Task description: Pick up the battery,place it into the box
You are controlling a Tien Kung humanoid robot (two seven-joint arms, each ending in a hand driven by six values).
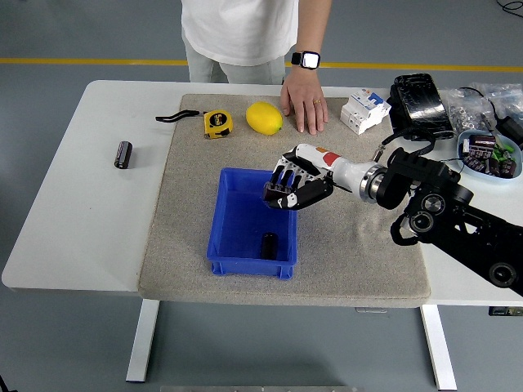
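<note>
The right hand (296, 186) reaches in from the worktop's right side and hangs over the right rim of the blue box (252, 222), its 5 fingers curled downward and holding a small black part. Inside the box, near its front wall, 1 black battery (269, 244) stands on the floor – below and a little nearer than the hand, not touching it. The box sits on a grey mat (188, 204) that covers the middle of the white worktop (82, 220), closer to the mat's near edge than its far one. A 2nd black battery (122, 153) lies on bare worktop toward the left edge, well apart from the mat. Along the mat's far edge sit a yellow tape measure (217, 122) with a black strap trailing left, and just beside it a lemon (264, 118). A person stands at the far side, 1 hand (302, 104) resting flat on the mat next to the lemon, a watch (306, 60) on the wrist. Right of that hand lies a white circuit breaker (364, 109), then a black pouch (418, 106) near the far right corner – and by the right edge a small bowl of parts (487, 153). The left arm is out of view.
</note>
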